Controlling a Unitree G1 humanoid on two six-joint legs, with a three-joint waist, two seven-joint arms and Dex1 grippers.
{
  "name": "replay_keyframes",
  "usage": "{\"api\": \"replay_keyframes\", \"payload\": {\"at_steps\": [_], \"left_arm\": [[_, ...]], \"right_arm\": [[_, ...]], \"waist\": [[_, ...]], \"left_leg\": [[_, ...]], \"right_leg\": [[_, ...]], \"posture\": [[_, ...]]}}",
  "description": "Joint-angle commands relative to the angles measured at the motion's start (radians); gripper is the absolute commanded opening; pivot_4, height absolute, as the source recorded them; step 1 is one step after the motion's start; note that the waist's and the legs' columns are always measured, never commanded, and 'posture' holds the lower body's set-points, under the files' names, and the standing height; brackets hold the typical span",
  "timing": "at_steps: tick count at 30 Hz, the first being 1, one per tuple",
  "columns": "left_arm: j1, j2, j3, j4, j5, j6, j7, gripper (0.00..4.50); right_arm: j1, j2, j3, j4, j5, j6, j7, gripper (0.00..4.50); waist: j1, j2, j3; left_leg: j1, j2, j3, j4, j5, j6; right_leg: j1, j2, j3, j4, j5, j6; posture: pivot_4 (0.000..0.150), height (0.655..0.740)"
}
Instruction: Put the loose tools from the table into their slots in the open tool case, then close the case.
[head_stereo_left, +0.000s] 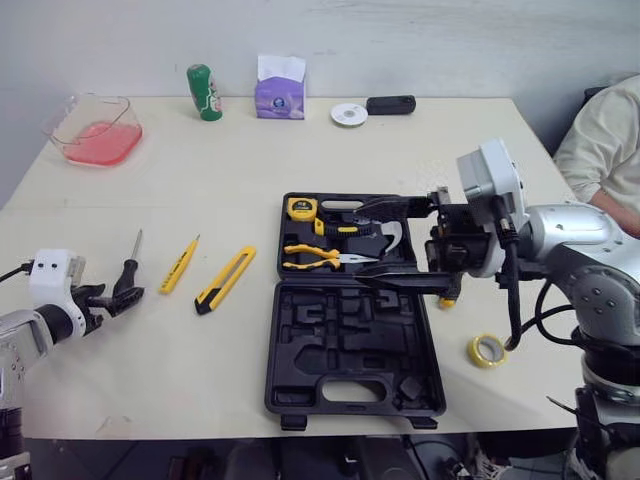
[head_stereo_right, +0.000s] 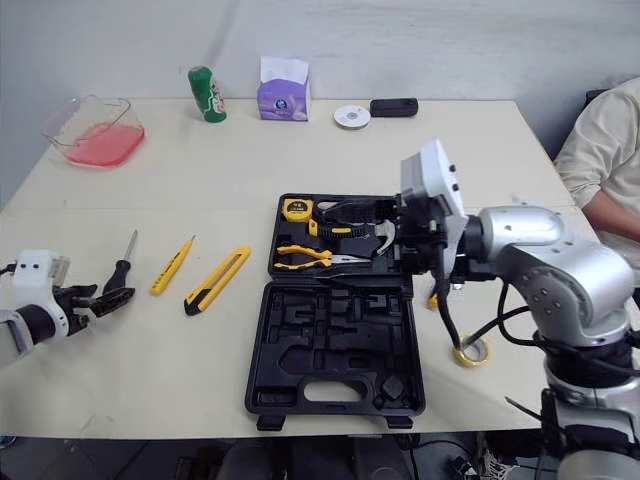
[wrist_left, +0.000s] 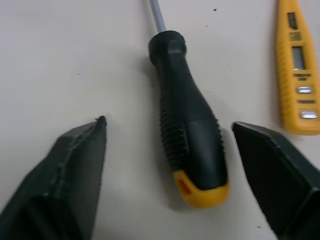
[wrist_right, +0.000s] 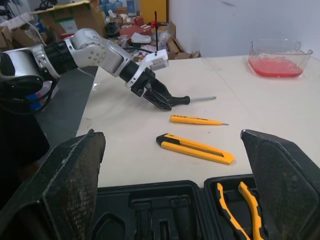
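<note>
Clearly we are working on the first pickup: the black ribbed screwdriver with the yellow butt cap (wrist_left: 185, 115) is lying flat on the cream tabletop (head_stereo_left: 200, 170), well out at nine o'clock from the open black plastic tool case (head_stereo_left: 350, 350). Our left end effector (wrist_left: 168, 124) is sitting low over it, spread wide and holding nothing, with one finger on each side of the handle and a clear gap to both. Our right end effector (head_stereo_left: 360, 241) is hovering over the case's far half, also wide open and empty. Just at three o'clock of the screwdriver the slim yellow tester pen (head_stereo_left: 179, 264) is lying, and beyond it, nearer the case, the yellow and black utility knife (head_stereo_left: 225, 280); a small yellow tape roll (head_stereo_left: 487, 350) is resting at four o'clock of the case. We are judging that none of these loose tools is stowed yet and the lid is waiting open. Next, we are thinking the left fingers need closing squarely on the ribbed grip, keeping off the tester pen, before lifting toward an empty slot.
</note>
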Motion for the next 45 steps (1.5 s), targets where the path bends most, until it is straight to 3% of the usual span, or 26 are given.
{"api": "replay_keyframes", "payload": {"at_steps": [1, 3, 4, 9, 12, 16, 19, 25, 32, 38, 45], "left_arm": [[-0.015, -0.017, -0.020, 0.026, 0.002, 0.000, -0.007, 2.19], [-0.031, -0.022, -0.012, 0.016, -0.004, -0.020, -0.011, 1.25], [-0.037, -0.022, -0.009, 0.013, -0.004, -0.028, -0.011, 1.06], [-0.065, 0.067, 0.015, -0.092, -0.052, -0.014, -0.109, 1.06], [-0.081, 0.149, -0.017, -0.243, -0.108, 0.008, -0.213, 1.06], [-0.120, 0.199, -0.132, -0.392, -0.192, 0.057, -0.322, 1.06], [-0.258, 0.215, -0.329, -0.468, -0.180, 0.037, -0.399, 1.06], [-0.620, 0.121, -0.705, -0.435, -0.086, 0.079, -0.494, 1.06], [-0.824, 0.019, -0.976, -0.329, 0.041, 0.058, -0.621, 1.06], [-0.894, -0.068, -1.089, -0.216, 0.155, -0.002, -0.668, 1.06], [-0.916, -0.126, -1.113, -0.151, 0.231, 0.001, -0.683, 1.06]], "right_arm": [[-0.023, 0.012, -0.003, 0.001, -0.004, -0.027, -0.001, 4.50], [-0.025, 0.016, 0.006, 0.006, -0.017, -0.038, -0.001, 4.50], [-0.025, 0.017, 0.008, 0.008, -0.023, -0.043, 0.000, 4.50], [-0.061, 0.023, 0.028, 0.029, -0.060, -0.055, -0.003, 4.50], [-0.010, -0.050, -0.013, -0.004, -0.046, -0.035, 0.042, 4.50], [0.081, -0.156, -0.099, -0.020, -0.011, -0.014, 0.077, 4.50], [0.173, -0.235, -0.160, -0.043, -0.003, 0.018, 0.083, 4.50], [0.386, -0.330, -0.232, -0.120, -0.055, -0.003, 0.080, 4.50], [0.550, -0.319, -0.251, -0.172, -0.121, -0.052, 0.028, 4.50], [0.648, -0.310, -0.302, -0.205, -0.124, -0.062, -0.004, 4.50], [0.696, -0.296, -0.327, -0.220, -0.121, -0.073, -0.037, 4.50]], "waist": [[0.005, 0.000, 0.000], [0.010, 0.000, 0.000], [0.013, 0.000, 0.000], [0.017, -0.002, 0.000], [0.020, -0.006, -0.001], [0.030, -0.002, -0.001], [0.031, -0.002, 0.000], [0.042, -0.002, 0.000], [0.033, -0.002, 0.000], [0.041, -0.002, 0.000], [0.043, -0.002, 0.000]], "left_leg": [[0.000, 0.000, -0.001, 0.000, 0.000, 0.000], [0.000, 0.000, -0.001, 0.000, 0.000, 0.000], [-0.001, 0.000, -0.001, 0.000, 0.000, 0.000], [-0.003, 0.000, -0.001, 0.001, 0.000, 0.000], [-0.007, 0.001, -0.003, 0.001, 0.000, -0.001], [-0.009, -0.001, -0.003, 0.001, -0.001, 0.001], [-0.009, -0.002, -0.001, 0.002, -0.001, 0.002], [-0.010, -0.003, -0.004, 0.004, 0.001, -0.001], [-0.008, -0.003, -0.005, 0.004, 0.003, -0.004], [-0.007, -0.004, -0.005, 0.004, 0.004, -0.004], [-0.007, -0.003, -0.006, 0.005, 0.004, -0.004]], "right_leg": [[0.000, 0.000, 0.000, 0.000, 0.000, 0.000], [0.000, 0.000, -0.001, 0.000, 0.000, 0.000], [0.000, 0.000, -0.001, 0.000, 0.000, 0.000], [-0.001, -0.001, -0.003, -0.001, 0.000, 0.000], [-0.004, 0.000, -0.004, -0.001, 0.000, 0.000], [-0.004, -0.003, -0.007, -0.004, 0.000, 0.000], [-0.004, -0.002, -0.006, -0.005, 0.000, 0.001], [-0.004, 0.004, -0.004, -0.003, 0.001, 0.001], [-0.004, 0.008, 0.002, -0.001, 0.001, 0.001], [-0.004, 0.009, 0.003, -0.001, 0.001, 0.001], [-0.004, 0.018, 0.007, 0.000, 0.001, 0.002]], "posture": [[0.150, 0.7244], [0.150, 0.7244], [0.150, 0.7244], [0.150, 0.7244], [0.150, 0.7244], [0.150, 0.7244], [0.150, 0.7244], [0.150, 0.7244], [0.150, 0.7244], [0.150, 0.7244], [0.150, 0.7244]]}}
